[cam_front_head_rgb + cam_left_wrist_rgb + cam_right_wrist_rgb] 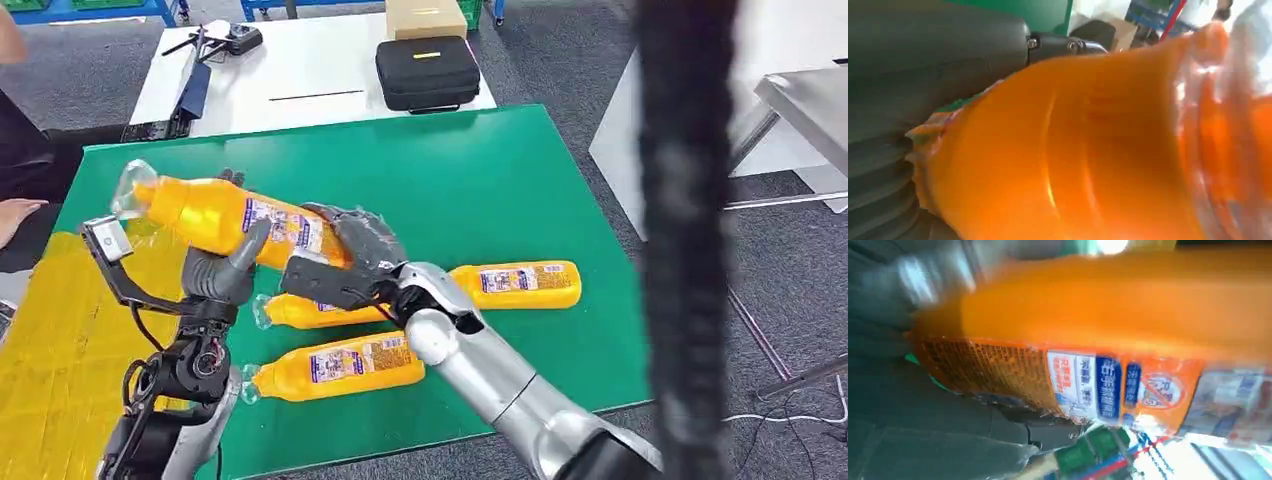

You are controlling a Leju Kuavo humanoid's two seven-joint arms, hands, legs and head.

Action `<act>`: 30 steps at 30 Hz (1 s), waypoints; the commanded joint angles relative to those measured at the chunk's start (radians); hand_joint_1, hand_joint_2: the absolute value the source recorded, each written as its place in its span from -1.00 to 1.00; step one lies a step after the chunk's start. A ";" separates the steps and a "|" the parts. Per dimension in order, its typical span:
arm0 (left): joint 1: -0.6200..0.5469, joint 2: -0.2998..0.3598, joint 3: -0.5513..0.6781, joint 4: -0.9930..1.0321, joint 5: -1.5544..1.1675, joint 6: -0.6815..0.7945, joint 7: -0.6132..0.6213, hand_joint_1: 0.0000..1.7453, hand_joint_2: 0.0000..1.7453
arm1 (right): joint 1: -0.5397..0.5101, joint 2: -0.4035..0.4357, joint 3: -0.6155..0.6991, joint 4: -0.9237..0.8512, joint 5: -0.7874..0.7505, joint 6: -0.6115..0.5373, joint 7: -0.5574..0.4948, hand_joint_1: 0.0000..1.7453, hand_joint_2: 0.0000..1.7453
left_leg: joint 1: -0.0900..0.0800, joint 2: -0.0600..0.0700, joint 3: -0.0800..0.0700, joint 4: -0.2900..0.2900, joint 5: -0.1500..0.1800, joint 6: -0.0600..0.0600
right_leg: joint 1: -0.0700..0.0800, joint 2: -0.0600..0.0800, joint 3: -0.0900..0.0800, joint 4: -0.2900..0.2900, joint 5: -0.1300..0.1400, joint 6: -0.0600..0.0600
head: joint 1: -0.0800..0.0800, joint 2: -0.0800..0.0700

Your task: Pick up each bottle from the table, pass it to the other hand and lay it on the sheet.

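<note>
An orange bottle (205, 212) with a clear cap and a blue-and-white label hangs tilted above the left of the green table (470, 170). Both hands are on it. My left hand (225, 272) grips its middle from below, thumb across the label. My right hand (358, 245) wraps its bottom end. Close up, the left wrist view has the bottle's orange body (1088, 150) against my left hand (923, 75), and the right wrist view has its label (1098, 385) above my right hand (923, 435). A yellow sheet (55, 340) lies at the table's left. Three more bottles (515, 283) (300, 313) (335, 366) lie on the green.
Behind stands a white table (300, 60) with a black case (428, 72), a cardboard box (425, 15) and small tools. A person's hand (15, 215) rests at the left edge. A dark blurred vertical strip (688, 240) crosses the right foreground. A metal table (810, 100) stands far right.
</note>
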 commanded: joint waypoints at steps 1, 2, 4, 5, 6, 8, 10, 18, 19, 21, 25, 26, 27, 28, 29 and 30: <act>-0.113 -0.030 -0.088 0.139 0.038 0.044 0.018 -1.00 1.00 | -0.051 0.031 0.302 0.107 0.092 -0.012 0.009 1.00 1.00 | 0.002 -0.001 0.004 0.002 -0.003 -0.005 | 0.002 -0.004 0.006 0.001 -0.003 -0.001 | 0.000 0.000; -0.117 -0.032 -0.098 0.145 0.049 0.046 0.020 -1.00 1.00 | -0.052 0.038 0.315 0.116 0.085 -0.013 0.007 1.00 1.00 | 0.001 0.000 0.003 0.001 -0.002 -0.003 | 0.001 -0.003 0.004 0.000 -0.002 0.000 | 0.001 0.000; -0.123 -0.034 -0.110 0.151 0.064 0.056 0.015 -1.00 1.00 | -0.055 0.044 0.335 0.130 0.067 -0.014 0.008 1.00 1.00 | 0.001 -0.001 0.003 0.001 -0.002 -0.004 | 0.002 -0.003 0.004 0.000 -0.002 -0.001 | 0.001 0.000; -0.129 -0.036 -0.119 0.153 0.072 0.065 0.015 -1.00 1.00 | -0.055 0.049 0.346 0.139 0.050 -0.015 0.012 1.00 1.00 | 0.002 0.000 0.004 0.001 -0.003 -0.004 | 0.002 -0.003 0.005 0.001 -0.003 -0.001 | 0.001 0.000; -0.133 -0.037 -0.122 0.154 0.077 0.070 0.015 -1.00 1.00 | -0.055 0.050 0.351 0.143 0.042 -0.015 0.014 1.00 1.00 | 0.001 -0.001 0.003 0.001 -0.002 -0.004 | 0.001 -0.003 0.004 0.000 -0.002 -0.001 | 0.001 0.000; -0.146 -0.042 -0.132 0.159 0.086 0.085 0.013 -1.00 1.00 | -0.054 0.059 0.383 0.168 0.013 0.004 0.022 1.00 1.00 | 0.001 -0.001 0.002 0.000 -0.001 -0.003 | 0.001 -0.003 0.003 0.000 -0.002 -0.001 | 0.001 0.000; -0.150 -0.047 -0.134 0.160 0.090 0.091 0.010 -1.00 1.00 | -0.049 0.063 0.406 0.185 0.009 0.013 0.024 1.00 1.00 | 0.002 -0.002 0.004 0.001 -0.003 -0.004 | 0.002 -0.004 0.005 0.000 -0.003 -0.001 | 0.001 0.000; -0.138 -0.032 -0.124 0.155 0.114 0.088 -0.033 1.00 1.00 | -0.063 0.058 0.401 0.231 -0.051 0.005 0.042 1.00 1.00 | 0.002 -0.001 0.005 0.002 -0.004 -0.005 | 0.003 -0.004 0.007 0.000 -0.004 -0.001 | 0.000 0.000; -0.137 -0.032 -0.126 0.155 0.116 0.087 -0.036 1.00 1.00 | -0.066 0.056 0.393 0.240 -0.055 0.000 0.049 1.00 1.00 | 0.002 -0.001 0.003 0.001 -0.003 -0.004 | 0.002 -0.004 0.005 0.000 -0.003 -0.001 | 0.000 0.000; -0.136 -0.030 -0.127 0.151 0.119 0.084 -0.045 1.00 1.00 | -0.070 0.054 0.380 0.254 -0.065 -0.004 0.053 1.00 1.00 | 0.002 -0.002 0.003 0.001 -0.002 -0.004 | 0.002 -0.004 0.004 0.000 -0.003 0.000 | 0.000 0.000; -0.125 -0.020 -0.121 0.121 0.115 0.088 -0.071 1.00 1.00 | -0.065 0.050 0.352 0.258 -0.092 -0.009 0.056 0.60 1.00 | 0.002 -0.002 0.003 0.001 -0.002 -0.004 | 0.002 -0.005 0.004 0.000 -0.003 0.000 | 0.001 0.000; -0.120 -0.014 -0.118 0.110 0.113 0.090 -0.074 1.00 1.00 | -0.066 0.046 0.349 0.255 -0.109 0.016 0.050 -1.00 1.00 | 0.002 -0.002 0.002 0.001 -0.002 -0.003 | 0.002 -0.004 0.003 0.000 -0.002 0.000 | 0.001 0.000; -0.116 -0.011 -0.115 0.103 0.113 0.090 -0.077 1.00 1.00 | -0.071 0.041 0.355 0.252 -0.101 0.027 0.058 -1.00 -1.00 | 0.002 -0.002 0.003 0.002 -0.003 -0.004 | 0.002 -0.005 0.005 0.000 -0.003 -0.001 | 0.000 0.000; -0.074 -0.033 -0.066 0.052 0.123 0.085 -0.102 1.00 1.00 | -0.074 0.026 0.366 0.234 -0.082 0.049 0.079 -1.00 -1.00 | 0.001 -0.001 0.002 0.001 -0.001 -0.003 | 0.002 -0.003 0.002 0.000 -0.002 0.000 | 0.001 0.000; -0.058 -0.032 -0.061 0.022 0.113 0.084 -0.095 1.00 1.00 | -0.070 0.019 0.363 0.221 -0.081 0.054 0.081 -1.00 -1.00 | 0.001 -0.001 0.001 0.001 -0.001 -0.002 | 0.001 -0.003 0.001 0.000 -0.001 0.000 | 0.001 0.000; -0.036 -0.026 -0.051 -0.026 0.079 0.096 -0.097 1.00 1.00 | -0.066 0.007 0.362 0.203 -0.073 0.061 0.084 -1.00 -1.00 | 0.002 -0.001 0.003 0.001 -0.003 -0.003 | 0.002 -0.003 0.003 0.000 -0.003 0.000 | 0.000 0.000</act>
